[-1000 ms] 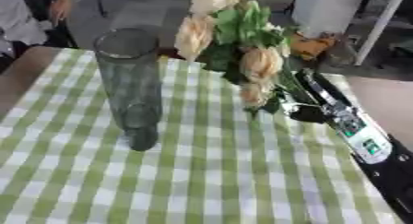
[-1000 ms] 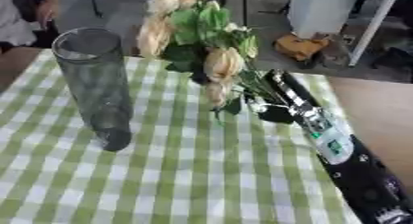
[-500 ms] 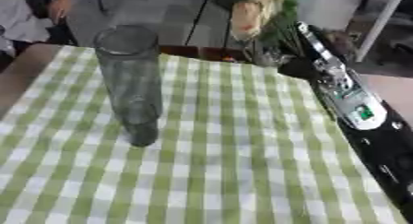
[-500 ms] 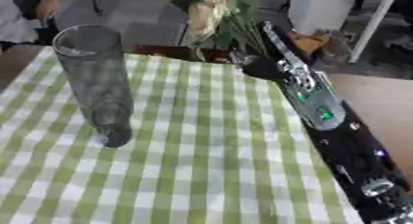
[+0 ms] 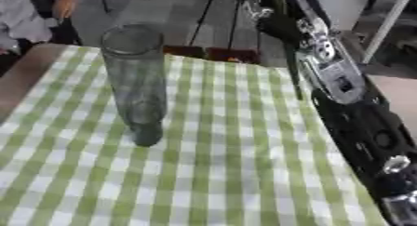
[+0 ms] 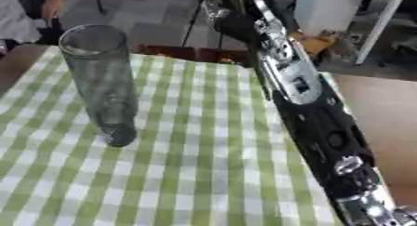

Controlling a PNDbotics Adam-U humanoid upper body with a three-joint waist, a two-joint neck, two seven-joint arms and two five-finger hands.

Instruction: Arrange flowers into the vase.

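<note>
One tall glass vase [image 5: 137,81] stands upright on my green-checked tablecloth [image 5: 220,174], toward its left. My right arm [image 6: 306,109] stretches up past the far edge; its hand [image 6: 232,23] is blurred, its fingers unreadable. Thin green stems [image 6: 262,76] hang below.

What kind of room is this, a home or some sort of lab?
Probably a lab or workshop, not a home. Behind the green checked tablecloth and the empty glass vase there are bare grey floor, stand legs, and the robot's right arm.
</note>
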